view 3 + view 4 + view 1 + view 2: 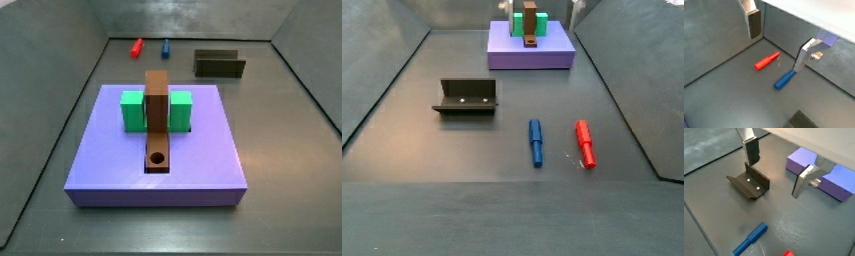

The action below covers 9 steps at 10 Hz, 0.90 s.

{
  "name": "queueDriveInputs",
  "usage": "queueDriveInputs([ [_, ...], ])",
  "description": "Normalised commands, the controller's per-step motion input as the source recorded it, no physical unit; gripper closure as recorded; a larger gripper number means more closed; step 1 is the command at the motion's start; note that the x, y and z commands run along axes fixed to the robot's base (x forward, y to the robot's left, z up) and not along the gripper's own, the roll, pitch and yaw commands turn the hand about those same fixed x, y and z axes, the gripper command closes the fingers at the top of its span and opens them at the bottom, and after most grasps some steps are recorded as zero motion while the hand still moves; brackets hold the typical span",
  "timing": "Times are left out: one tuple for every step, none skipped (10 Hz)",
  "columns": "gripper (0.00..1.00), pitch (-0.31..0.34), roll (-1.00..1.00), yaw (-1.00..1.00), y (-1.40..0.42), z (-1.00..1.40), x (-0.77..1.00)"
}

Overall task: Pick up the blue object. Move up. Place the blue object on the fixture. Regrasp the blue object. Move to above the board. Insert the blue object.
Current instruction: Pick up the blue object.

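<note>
The blue object is a slim blue peg lying flat on the grey floor, parallel to a red peg beside it. Both wrist views show it lying below and apart from my gripper. The gripper is open, high above the floor, with nothing between its fingers. The dark fixture stands empty on the floor. The purple-blue board carries two green blocks and a brown strip with a round hole. Neither side view shows the gripper clearly.
The red peg lies close to the blue one. Grey walls enclose the floor on all sides. A corner of the board shows near one finger in a wrist view.
</note>
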Motion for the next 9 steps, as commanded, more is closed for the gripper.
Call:
queueDriveInputs([
  [0.0,-0.001,0.0,0.0,0.0,-0.11,0.0],
  [0.0,-0.006,0.0,0.0,0.0,-0.11,0.0],
  [0.0,-0.001,0.0,0.0,0.0,-0.11,0.0],
  [0.0,0.0,0.0,0.0,0.0,-0.11,0.0],
  [0.0,0.0,0.0,0.0,0.0,-0.11,0.0],
  [0.0,0.0,0.0,0.0,0.0,-0.11,0.0],
  [0.0,0.0,0.0,0.0,0.0,-0.1,0.0],
  [0.0,0.0,0.0,0.0,0.0,-0.07,0.0],
  [0.0,0.0,-0.01,0.0,0.0,0.0,0.0],
])
